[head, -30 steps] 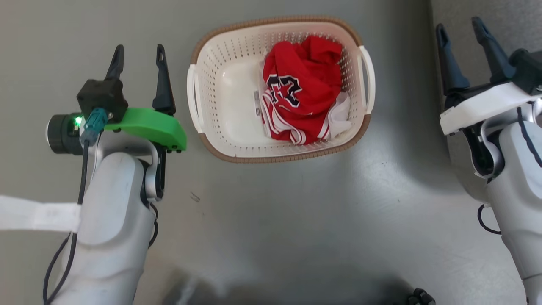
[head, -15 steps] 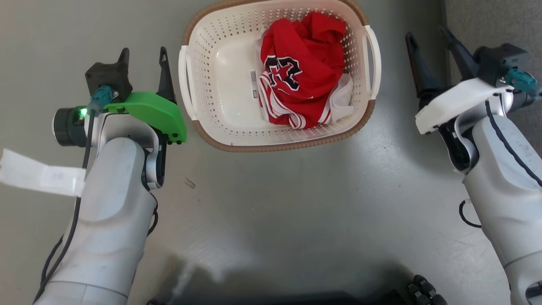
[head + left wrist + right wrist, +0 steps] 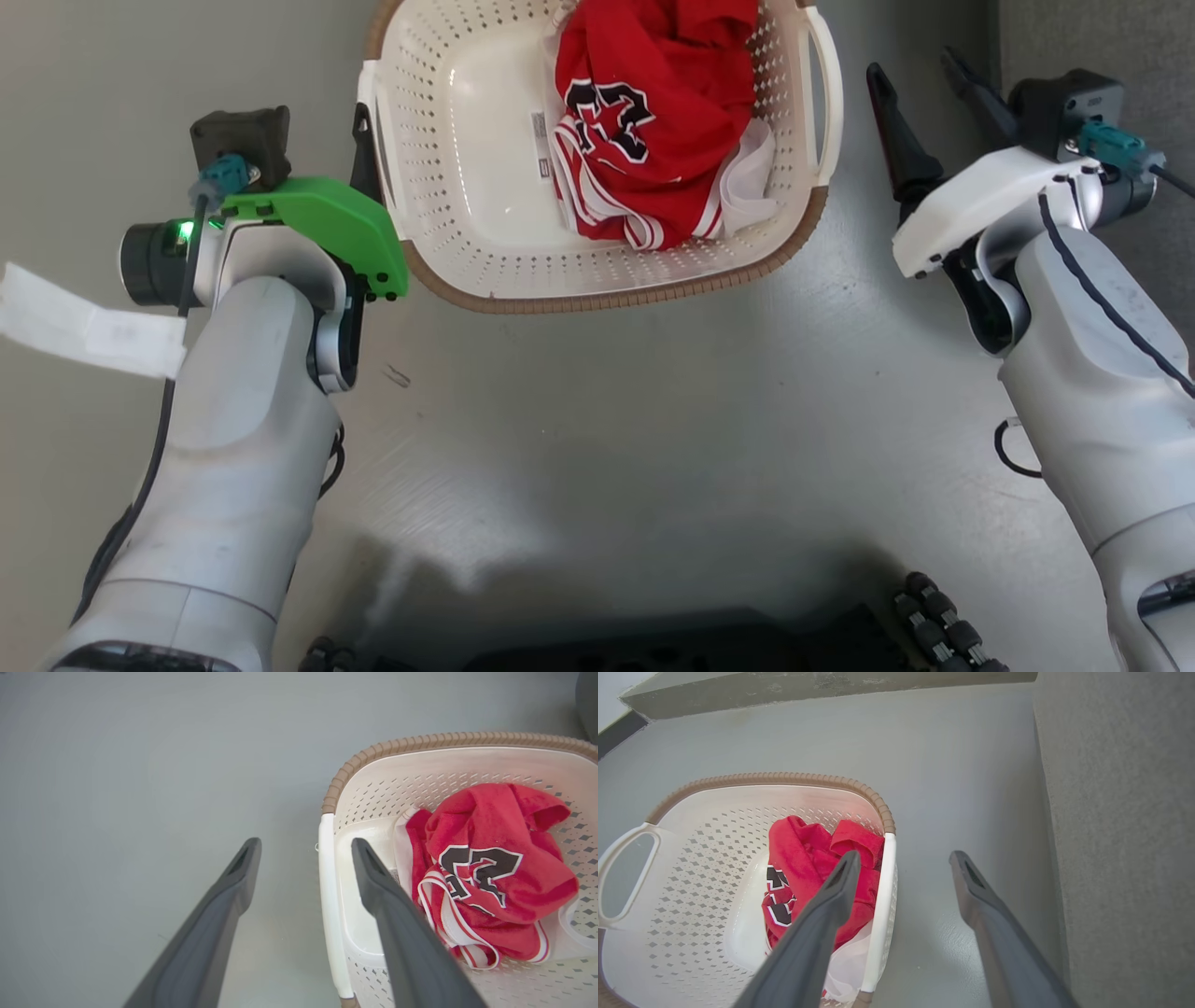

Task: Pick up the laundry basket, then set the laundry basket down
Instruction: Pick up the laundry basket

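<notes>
The laundry basket [image 3: 579,301] sits on the smooth grey floor [image 3: 597,448] right in front of the robot, between its two arms, its far end cut off at the top of the head view. A crumpled red jersey [image 3: 653,121] with a black, white-edged number and white trim lies bunched in the basket's right half, leaving the left half of the bottom bare. The left gripper [image 3: 304,847] is spread wide at the basket's left side. In its wrist view the white left handle [image 3: 329,905] runs up through the gap, one finger over the floor and the other over the basket's inside. The right gripper [image 3: 904,856] is spread too, with the white right handle [image 3: 882,896] showing between its fingers. I can't tell whether any finger touches the plastic. A rough grey surface [image 3: 1120,835] runs along beyond the right arm.
</notes>
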Controlling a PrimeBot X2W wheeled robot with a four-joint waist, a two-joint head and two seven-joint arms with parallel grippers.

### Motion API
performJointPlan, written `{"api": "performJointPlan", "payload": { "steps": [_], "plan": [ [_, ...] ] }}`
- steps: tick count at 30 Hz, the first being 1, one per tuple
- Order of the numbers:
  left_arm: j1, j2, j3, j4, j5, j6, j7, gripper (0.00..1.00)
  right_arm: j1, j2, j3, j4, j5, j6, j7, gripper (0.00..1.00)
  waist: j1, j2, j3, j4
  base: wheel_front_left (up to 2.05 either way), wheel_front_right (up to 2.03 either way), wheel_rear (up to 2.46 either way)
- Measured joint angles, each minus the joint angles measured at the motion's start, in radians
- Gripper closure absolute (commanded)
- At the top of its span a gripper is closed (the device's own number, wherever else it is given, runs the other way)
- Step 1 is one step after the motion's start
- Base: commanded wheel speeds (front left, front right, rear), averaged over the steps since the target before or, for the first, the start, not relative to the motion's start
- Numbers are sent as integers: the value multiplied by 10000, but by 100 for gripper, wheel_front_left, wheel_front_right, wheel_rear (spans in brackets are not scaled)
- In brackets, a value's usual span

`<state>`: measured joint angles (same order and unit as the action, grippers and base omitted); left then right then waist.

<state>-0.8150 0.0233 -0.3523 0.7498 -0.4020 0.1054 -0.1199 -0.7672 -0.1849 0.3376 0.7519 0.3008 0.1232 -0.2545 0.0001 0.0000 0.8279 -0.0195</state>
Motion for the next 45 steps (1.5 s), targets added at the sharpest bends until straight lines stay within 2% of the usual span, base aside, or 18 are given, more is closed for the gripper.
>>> {"api": "performJointPlan", "payload": {
  "steps": [16,32,33,34,45],
  "plan": [
    [-912,-6,-232,1208,-355,-270,282,0,-871,573,698,982,454,2,0,0,-1,0,804,-207,0,0,0],
    [-1716,-12,-533,2059,-686,-525,320,0,-1570,594,1335,1574,1129,2,0,0,-1,0,1374,-278,0,0,0],
    [-1732,-12,-564,2123,-688,-531,309,58,-1574,600,1358,1624,1206,2,0,51,-1,0,1386,-280,0,0,0],
    [-1735,-12,-591,2180,-708,-568,311,100,-1574,608,1396,1687,1287,2,0,100,-1,0,1391,-283,0,0,0],
    [-1896,-115,-732,2637,-986,-709,207,100,-1717,721,1680,1990,1778,75,0,100,-1,0,1323,-322,0,0,0]
  ]
}}
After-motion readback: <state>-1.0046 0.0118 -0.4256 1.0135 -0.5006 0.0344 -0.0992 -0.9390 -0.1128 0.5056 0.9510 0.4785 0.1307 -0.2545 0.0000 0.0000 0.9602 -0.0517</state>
